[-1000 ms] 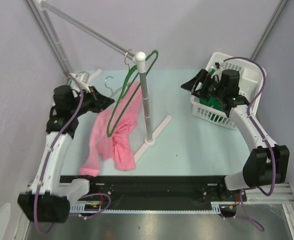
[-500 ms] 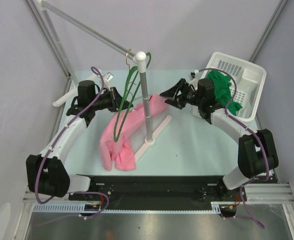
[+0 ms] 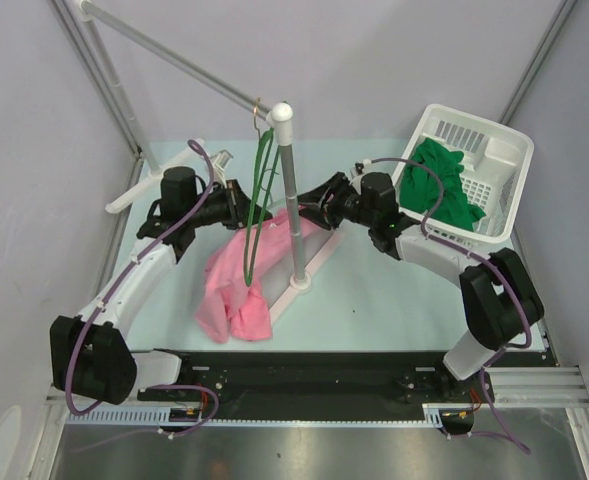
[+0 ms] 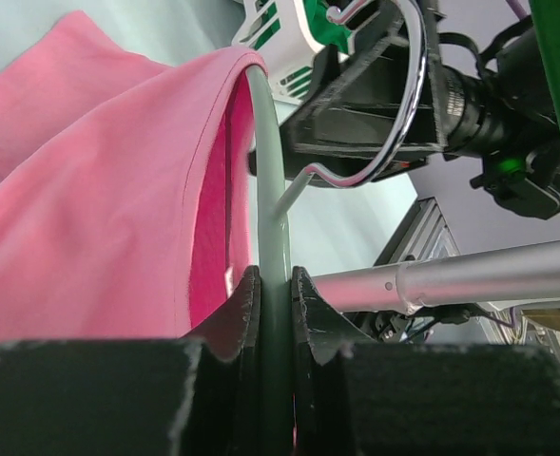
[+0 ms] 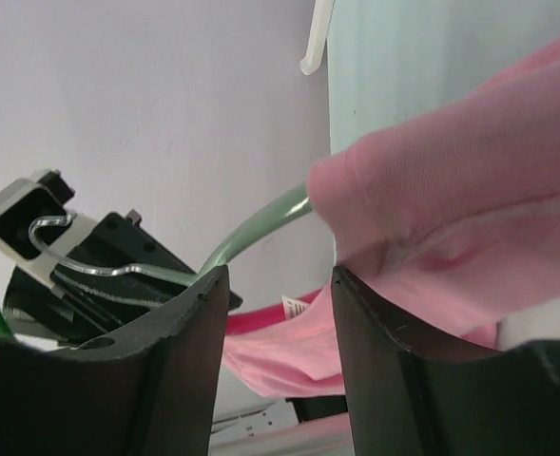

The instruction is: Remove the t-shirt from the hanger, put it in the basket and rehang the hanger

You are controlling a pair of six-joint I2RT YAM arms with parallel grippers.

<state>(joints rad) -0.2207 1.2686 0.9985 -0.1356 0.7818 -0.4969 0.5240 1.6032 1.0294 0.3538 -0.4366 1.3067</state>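
Note:
A green hanger point(image 3: 262, 170) hangs by its hook from the rack beside the white post point(image 3: 292, 190), edge-on to the top camera. The pink t-shirt point(image 3: 236, 290) is still threaded on a separate pale green hanger and droops to the table. My left gripper point(image 3: 236, 196) is shut on the pale hanger's wire point(image 4: 271, 180), with the pink t-shirt point(image 4: 99, 209) just left of its jaws. My right gripper point(image 3: 317, 200) is at the t-shirt's other shoulder. Its jaws point(image 5: 275, 285) stand partly apart, with the t-shirt point(image 5: 451, 199) against the right finger point(image 5: 394, 370) and the hanger point(image 5: 260, 223) beyond.
A white basket point(image 3: 494, 140) with a green garment point(image 3: 444, 180) stands at the back right. The post's white foot point(image 3: 304, 268) lies across mid-table. A metal rail point(image 3: 164, 55) slants in from the back left. The rack's other white foot point(image 3: 149, 190) lies at the left edge.
Both arms swung in toward the post. The right gripper left the basket, reached the t-shirt's shoulder and narrowed its jaws. The green hanger on the rack turned edge-on and the t-shirt bunched toward the centre.

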